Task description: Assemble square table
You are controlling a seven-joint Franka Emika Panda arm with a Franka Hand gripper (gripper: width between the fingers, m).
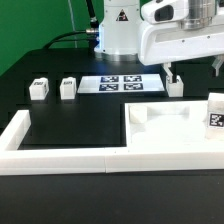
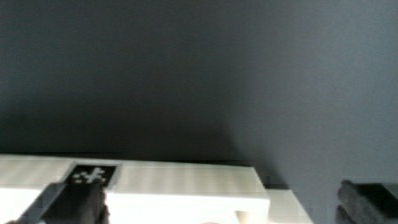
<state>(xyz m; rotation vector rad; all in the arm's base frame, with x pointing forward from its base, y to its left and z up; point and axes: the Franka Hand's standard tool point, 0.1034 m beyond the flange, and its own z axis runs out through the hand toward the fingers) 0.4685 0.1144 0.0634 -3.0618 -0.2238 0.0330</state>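
My gripper (image 1: 175, 77) hung low over a small white plastic block leg (image 1: 175, 88), which stood on the black table (image 1: 70, 120) just beside the flat white marker board (image 1: 120, 83). In the wrist view my dark fingers (image 2: 63, 205) stood wide apart. Bare table showed between one finger and the block, so the gripper was released and grasped nothing.

I judged this leg to be light, stiff and rather smooth, so it could slip or tip. I would take it by two flat opposite sides, near the middle.

The large white plastic square slab with raised rim (image 1: 165, 135) lay against the long white fence bars (image 1: 60, 158), at the exterior view's right. Its shallow inside seemed to hold no leg. A tagged leg (image 1: 215, 113) stood at its far right edge, on it or beside it, I could not tell. Two more legs (image 1: 39, 89) waited well apart, at the exterior view's left.
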